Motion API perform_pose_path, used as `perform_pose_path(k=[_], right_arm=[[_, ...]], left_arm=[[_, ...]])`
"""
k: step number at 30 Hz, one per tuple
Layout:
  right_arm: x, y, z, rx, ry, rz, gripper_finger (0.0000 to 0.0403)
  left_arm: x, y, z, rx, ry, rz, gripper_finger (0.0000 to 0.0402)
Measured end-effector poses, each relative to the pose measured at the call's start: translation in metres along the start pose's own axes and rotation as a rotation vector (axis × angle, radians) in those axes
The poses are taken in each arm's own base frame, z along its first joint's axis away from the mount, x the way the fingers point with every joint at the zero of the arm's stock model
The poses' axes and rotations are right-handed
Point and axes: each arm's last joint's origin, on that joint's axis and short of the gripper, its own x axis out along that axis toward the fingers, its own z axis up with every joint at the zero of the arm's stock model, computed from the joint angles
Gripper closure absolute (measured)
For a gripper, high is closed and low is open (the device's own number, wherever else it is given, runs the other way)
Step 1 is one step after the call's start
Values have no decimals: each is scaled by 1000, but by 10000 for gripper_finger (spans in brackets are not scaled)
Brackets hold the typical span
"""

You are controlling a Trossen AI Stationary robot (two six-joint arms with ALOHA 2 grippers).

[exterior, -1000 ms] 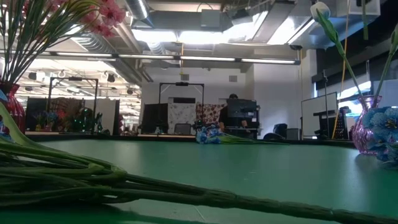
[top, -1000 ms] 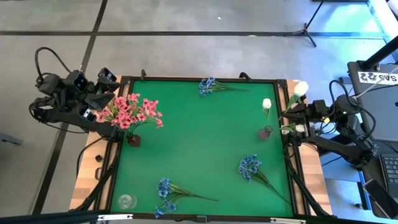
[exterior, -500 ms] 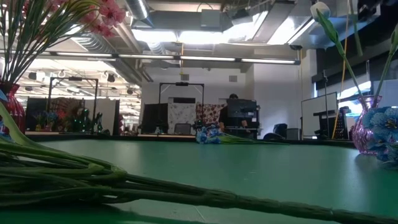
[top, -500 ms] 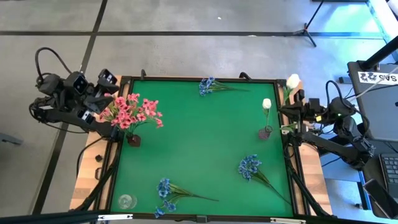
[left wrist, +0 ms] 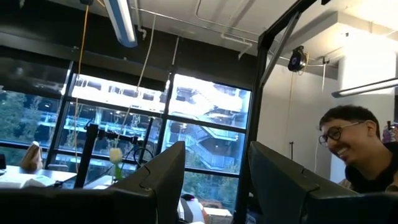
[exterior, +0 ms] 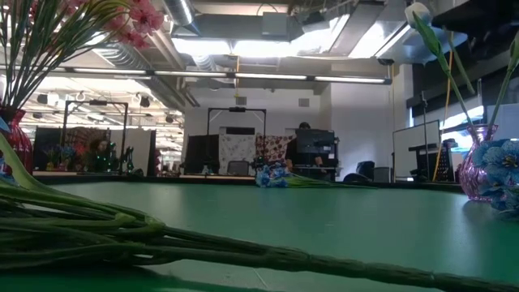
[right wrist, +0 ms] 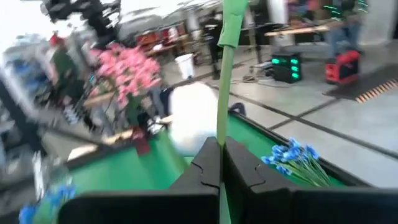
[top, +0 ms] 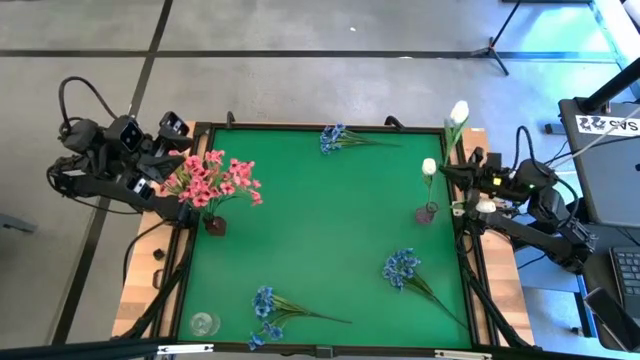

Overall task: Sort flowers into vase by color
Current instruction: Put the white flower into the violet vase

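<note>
Moved: right gripper (top: 468,178) is carrying its white tulip (top: 458,111) farther toward the table's far right corner than a second ago, bud now beyond the far edge line.
Right jaws: pressing shut on the tulip's green stem (right wrist: 224,74), which is running straight out from between the fingers.
Tulip axis: lying roughly along the table's right edge, bud pointing away toward the far side.
Near edge: blue sprig (top: 268,305) is lying close to a small clear glass (top: 203,323) at the near left corner.
Near right: second blue sprig (top: 403,267), stem trailing toward the near right corner.
Right side: small dark vase (top: 426,213) is holding two white buds (top: 429,166).
Left edge: pink flowers (top: 209,179) are standing in a dark red vase (top: 215,225).
Far edge: third blue sprig (top: 334,138), stem lying along the edge.
Left gripper (left wrist: 214,186): waiting off the far left corner, fingers standing apart, empty.
Writing: white label (top: 610,124) beyond the right edge, partly readable.
</note>
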Motion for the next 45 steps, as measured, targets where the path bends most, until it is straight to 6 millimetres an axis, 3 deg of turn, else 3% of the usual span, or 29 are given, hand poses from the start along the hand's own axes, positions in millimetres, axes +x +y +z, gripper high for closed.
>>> perform_pose_path(k=[7, 15, 18, 37, 45], right_arm=[[-11, -6, -9, 177, -5, -166, 402], [0, -15, -29, 174, 52, -280, 402], [5, -18, -36, 177, 71, -286, 402], [2, -14, -35, 131, 128, -182, 402], [10, -17, -36, 58, 50, -223, 402]], left_arm=[[0, 0, 0, -46, 0, 0, 227], [0, 0, -1, -49, 11, 2, 227], [0, 0, -2, -54, 18, -4, 227], [0, 0, -2, -71, 20, -7, 227], [0, 0, -2, -71, 25, -7, 227]])
